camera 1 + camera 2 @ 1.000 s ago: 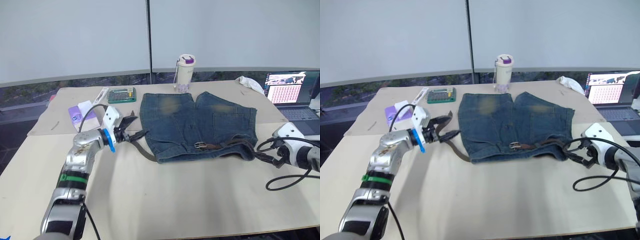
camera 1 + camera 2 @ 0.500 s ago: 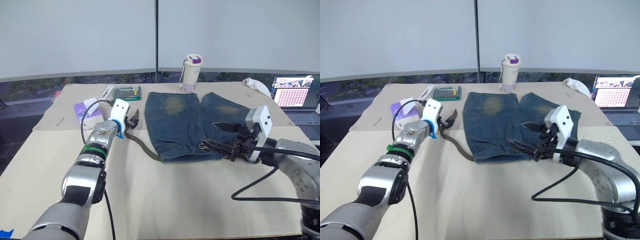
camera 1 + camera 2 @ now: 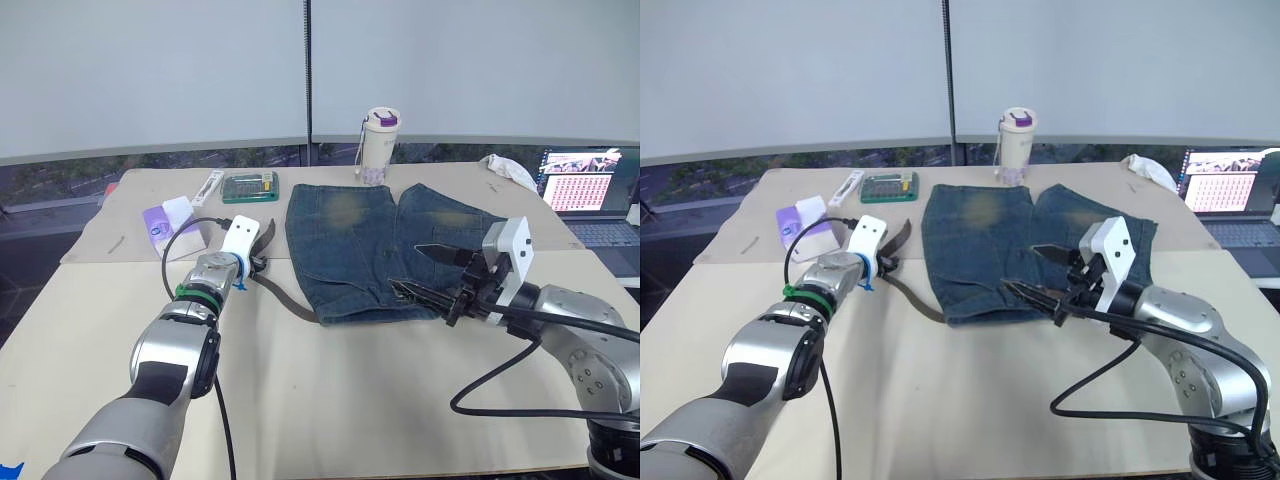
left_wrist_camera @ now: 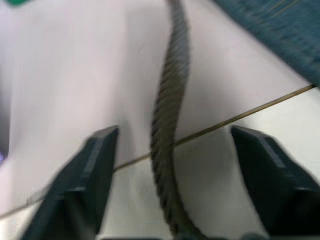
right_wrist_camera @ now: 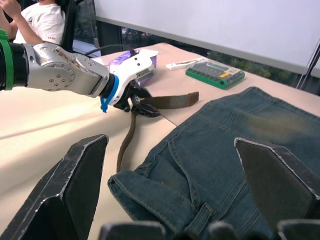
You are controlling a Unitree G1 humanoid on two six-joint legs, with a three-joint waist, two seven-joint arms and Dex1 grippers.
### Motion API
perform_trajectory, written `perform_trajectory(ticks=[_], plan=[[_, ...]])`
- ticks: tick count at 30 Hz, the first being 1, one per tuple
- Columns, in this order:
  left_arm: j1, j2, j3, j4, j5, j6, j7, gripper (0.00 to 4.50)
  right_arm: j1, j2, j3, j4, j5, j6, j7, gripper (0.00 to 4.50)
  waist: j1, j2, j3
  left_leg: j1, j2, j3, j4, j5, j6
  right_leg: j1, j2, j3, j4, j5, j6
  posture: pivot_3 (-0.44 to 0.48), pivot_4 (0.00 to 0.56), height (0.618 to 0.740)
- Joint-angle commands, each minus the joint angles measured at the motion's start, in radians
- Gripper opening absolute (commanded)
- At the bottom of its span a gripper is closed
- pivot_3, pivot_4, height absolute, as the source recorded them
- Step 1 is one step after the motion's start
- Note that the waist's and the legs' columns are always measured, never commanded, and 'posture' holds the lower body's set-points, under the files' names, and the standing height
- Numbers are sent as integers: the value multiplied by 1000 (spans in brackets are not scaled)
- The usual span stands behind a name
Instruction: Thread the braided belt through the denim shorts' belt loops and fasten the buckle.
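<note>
The denim shorts (image 3: 370, 245) lie flat mid-table, waistband toward me. The braided belt (image 3: 283, 297) runs out from under the waistband's left corner toward my left gripper (image 3: 262, 240). In the left wrist view the belt (image 4: 170, 125) lies between that gripper's wide-apart fingers (image 4: 85, 185), so it is open. My right gripper (image 3: 421, 272) hovers open high above the waistband's middle. A belt loop (image 5: 201, 218) shows near its fingers. I cannot make out the buckle behind the lower right finger.
A bottle (image 3: 379, 145), a green box (image 3: 248, 187) and a purple packet (image 3: 165, 222) stand at the back and left. A laptop (image 3: 585, 190) and white cloth (image 3: 505, 168) sit at the right. A black cable (image 3: 500, 385) loops below my right arm. A person (image 5: 42, 20) sits beyond the table.
My right gripper swung in from the table's right edge to above the waistband and stayed wide open. My left gripper moved lower at the belt's left end.
</note>
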Motion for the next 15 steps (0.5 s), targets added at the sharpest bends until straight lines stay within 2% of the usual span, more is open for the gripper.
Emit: perform_trajectory(ticks=[1,2,3,4,7,12,15], plan=[[-27,-1,22,-15,-13,12,8,1993,0,-13,-17,-11,-4,-39,0,4500,0,0,0,0,0,0,0,0,0,0,0,0,0,0,0,0,150,740],[-24,0,27,-17,-14,11,12,1587,0,-14,-15,-6,-9,-45,1,4500,0,0,0,0,0,0,0,0,0,0,0,0,0,0,0,0,150,740],[-23,0,30,-19,-15,11,14,1372,1,-14,-13,-3,-13,-48,2,4500,0,0,0,0,0,0,0,0,0,0,0,0,0,0,0,0,150,740],[-20,1,35,-21,-16,7,18,882,1,-15,-10,1,-19,-53,4,4500,0,0,0,0,0,0,0,0,0,0,0,0,0,0,0,0,150,740],[-5,5,48,-34,-18,-33,34,8,-8,-4,7,10,-25,-59,-1,4500,0,0,0,0,0,0,0,0,0,0,0,0,1,0,0,0,150,740],[15,-8,72,-71,-43,-157,15,8,-22,5,16,24,-15,-36,-23,4500,1,0,0,-1,0,0,0,1,-1,-2,0,1,1,0,0,0,150,740],[60,-26,46,-160,-29,-380,1,8,-32,8,31,45,-3,51,-78,4500,2,0,0,-1,0,0,0,1,-2,-3,-1,1,2,0,0,0,150,740]])
